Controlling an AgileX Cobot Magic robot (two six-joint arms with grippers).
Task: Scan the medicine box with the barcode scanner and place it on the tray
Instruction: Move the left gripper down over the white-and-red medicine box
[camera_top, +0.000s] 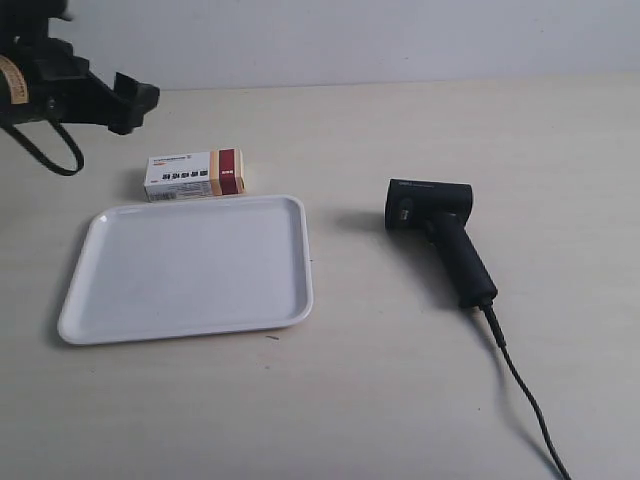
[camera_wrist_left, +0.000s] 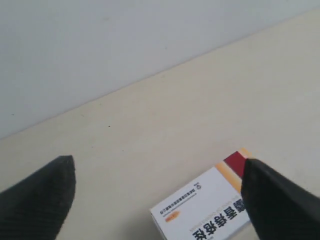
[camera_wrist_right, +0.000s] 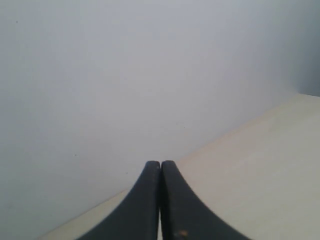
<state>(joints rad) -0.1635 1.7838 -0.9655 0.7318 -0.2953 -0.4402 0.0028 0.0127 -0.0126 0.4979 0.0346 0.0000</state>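
1. While its two fingers stand wide apart with nothing between them, the left end effector hangs above the tabletop near the far edge, with the box partly under one fingertip in the left wrist view.
2. Right end effector: fingers pressed together, empty, pointed at the wall; it does not show in the exterior view.
3. The box lies flat near the far edge, just beside the tray's far rim but not on it.
4. The scanner rests on its side well apart from the tray, its cable trailing to the near edge.
5. Handling, as a judgement: the box looks light and thin-walled, so a hard squeeze could dent it. Taking it across its short width, mid-length, should leave the barcode side free.
6. The scanner looks rigid and heavier; its handle is the natural hold, and the cable may drag.
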